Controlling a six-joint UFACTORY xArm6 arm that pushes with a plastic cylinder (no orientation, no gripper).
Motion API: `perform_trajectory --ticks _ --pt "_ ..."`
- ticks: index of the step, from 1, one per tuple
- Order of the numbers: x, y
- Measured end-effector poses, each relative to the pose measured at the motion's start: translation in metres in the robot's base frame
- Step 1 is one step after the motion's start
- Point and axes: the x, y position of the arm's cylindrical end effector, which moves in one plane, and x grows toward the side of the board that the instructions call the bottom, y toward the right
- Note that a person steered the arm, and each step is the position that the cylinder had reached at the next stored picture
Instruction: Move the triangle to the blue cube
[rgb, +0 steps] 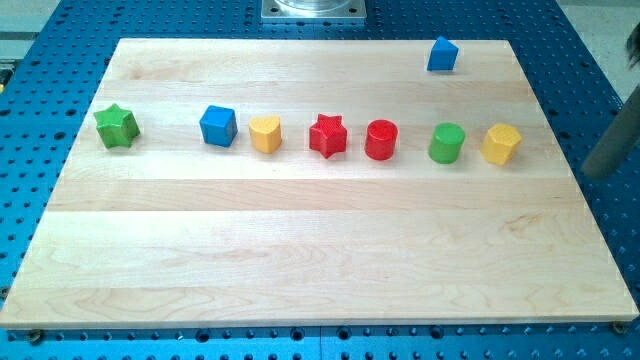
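The blue triangle block (442, 54) sits near the view's top right of the wooden board (300, 250). The blue cube (218, 126) stands in a row across the board, left of centre, far to the left of and below the triangle. My rod shows blurred at the view's right edge. Its tip (596, 173) is off the board's right side, to the right of the yellow hexagon (501, 144) and well below and right of the triangle. It touches no block.
The same row holds a green star (116, 126) at the left, a yellow heart (265, 133) right of the cube, then a red star (327, 135), a red cylinder (381, 140) and a green cylinder (447, 143). A metal base (314, 9) is at the top.
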Motion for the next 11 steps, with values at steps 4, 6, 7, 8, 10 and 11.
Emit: perform_trajectory --ticks 4,6,7,8,10,11 --pt "-0.189 -0.082" --pt "-0.186 -0.199" --pt "-0.17 -0.307" --pt "-0.175 -0.346" --pt "-0.164 -0.441" --pt "-0.134 -0.466"
